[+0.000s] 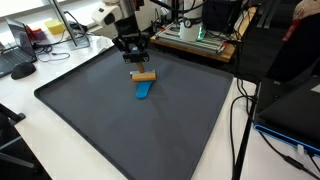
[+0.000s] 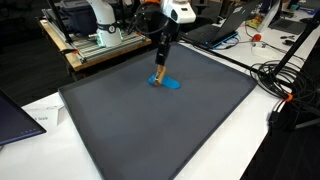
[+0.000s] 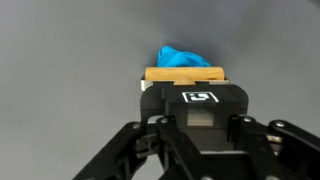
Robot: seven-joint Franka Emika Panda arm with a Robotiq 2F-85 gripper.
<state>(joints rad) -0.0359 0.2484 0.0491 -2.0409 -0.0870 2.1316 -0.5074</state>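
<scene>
1. The claw (image 1: 135, 60) comes straight down from above with its jaws drawn in narrow, closed on the handle of a small wooden roller.
2. In the wrist view the wooden roller (image 3: 185, 75) sits at 12 o'clock of the claw's black body, touching its edge and lying crosswise, wider than the claw's middle part.
3. A piece of blue dough (image 3: 185, 56) shows just past the roller at 12 o'clock in the wrist view. In an exterior view the blue dough (image 1: 144, 90) lies at 6 o'clock of the roller and touches it. I cannot tell whether the roller rests on the dough or is held just above it.
4. Roller and dough are on a large dark grey mat (image 1: 100, 125), towards its far edge, at about 12 o'clock from the mat's middle in both exterior views.
5. The mat covers a white worktop (image 1: 20, 100).
6. Black cables (image 1: 240, 120) run along the worktop at 3 o'clock of the mat, and a board with equipment (image 1: 195, 35) stands behind it at 1 o'clock.
</scene>
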